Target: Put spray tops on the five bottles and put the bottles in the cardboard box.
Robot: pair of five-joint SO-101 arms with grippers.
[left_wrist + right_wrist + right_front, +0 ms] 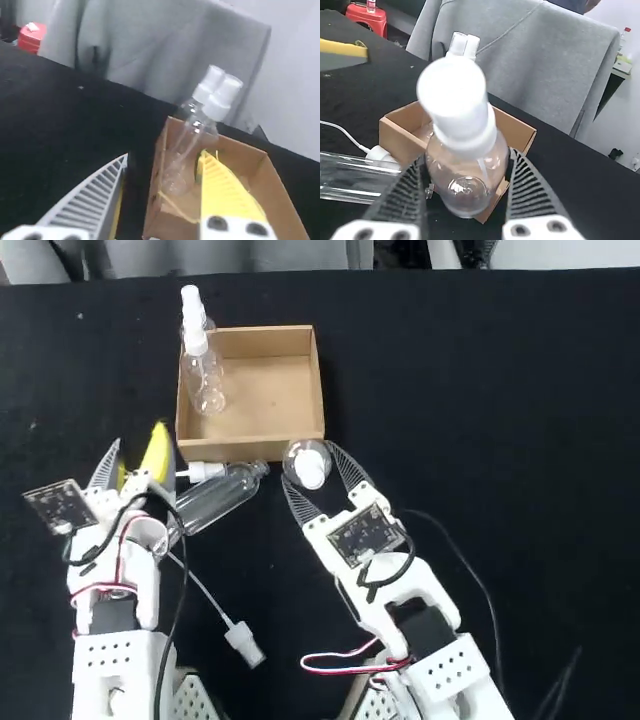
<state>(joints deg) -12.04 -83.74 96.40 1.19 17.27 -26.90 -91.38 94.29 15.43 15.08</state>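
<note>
Right gripper (308, 462) clamps capped spray bottle (465, 167) upright at cardboard box (319, 380) front edge (likely staged for drop-in); left gripper (138, 440) sits part open, empty, beside box.

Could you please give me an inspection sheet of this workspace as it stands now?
Surface: black table.
Job's things: cardboard box holds two capped spray bottles upright in one corner; an uncapped bottle lies before it; a loose spray top lies beside that bottle, a second spray top near the left arm's base.
Clutter: nothing seen.
End effectors: left end effector open by the box; right end effector shut on a capped bottle.
Cables: red and white wires at the arm bases.
Surroundings: grey garment, red stool.
</note>
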